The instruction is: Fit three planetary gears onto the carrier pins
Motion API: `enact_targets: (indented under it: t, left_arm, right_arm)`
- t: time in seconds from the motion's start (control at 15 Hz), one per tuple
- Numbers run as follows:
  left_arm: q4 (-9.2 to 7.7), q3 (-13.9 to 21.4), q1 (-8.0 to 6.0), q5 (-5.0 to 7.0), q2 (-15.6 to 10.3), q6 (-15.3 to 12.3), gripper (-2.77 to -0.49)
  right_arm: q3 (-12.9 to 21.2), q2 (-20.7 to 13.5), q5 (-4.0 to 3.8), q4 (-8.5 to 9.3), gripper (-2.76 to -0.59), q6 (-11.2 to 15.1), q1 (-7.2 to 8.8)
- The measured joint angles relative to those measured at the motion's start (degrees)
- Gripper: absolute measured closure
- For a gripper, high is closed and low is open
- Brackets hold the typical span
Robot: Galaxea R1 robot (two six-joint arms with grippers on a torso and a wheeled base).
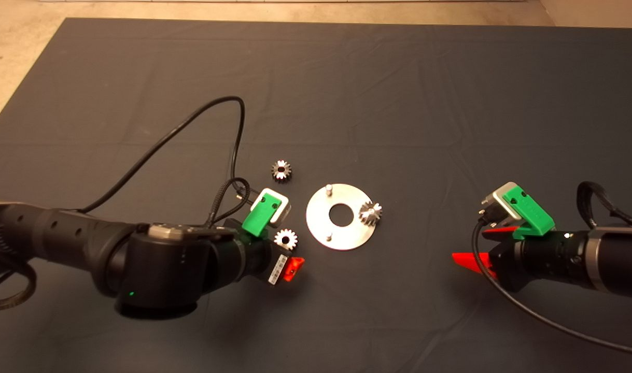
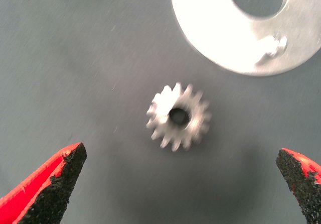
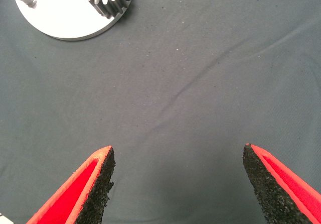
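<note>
Dark grey cloth mat covers the table, with a strip of pale floor showing past its far edge. Near the middle of the mat lies the flat, shiny round metal carrier plate with a large centre hole. One small shiny steel spur gear already sits on the plate at the rim toward the mat's right side, seemingly on its pin, so I judge one of three installed. Two short silver carrier pins are bare: one on the plate's far side, one on its near side.

Two gears are left. A second steel gear lies flat on the mat just beside the plate's near-left rim, bore up. A third steel gear lies on the mat farther toward the far edge, apart from the plate.

The left gripper hangs directly over the second gear, its red fingers with black pads spread wide to either side and not touching it; in the left wrist view that gear sits centred between them, with the plate's rim close behind it. This looks like the approach for picking it up.

The right gripper waits over bare mat toward the right edge, well apart from the plate, fingers spread and holding nothing.
</note>
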Motion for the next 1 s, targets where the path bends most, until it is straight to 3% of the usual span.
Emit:
enact_targets:
  t: [0.4, 0.53, 1.0]
  left_arm:
    - [1.01, -2.9, 0.11, 0.0, 2.6, 0.1, -2.76]
    - [2.21, -3.6, 0.91, -0.08, 3.9, 0.2, -2.76]
    - [6.09, -4.5, 4.24, -0.05, 4.6, 0.3, -2.76]
  right_arm:
    - [0.0, -1.1, 0.16, -0.11, -1.89, 0.0, -0.28]
    - [0.0, -2.4, 0.54, -0.11, -1.89, -0.9, -0.27]
    - [0.0, -4.0, 0.49, -0.13, -1.89, -1.3, -0.28]
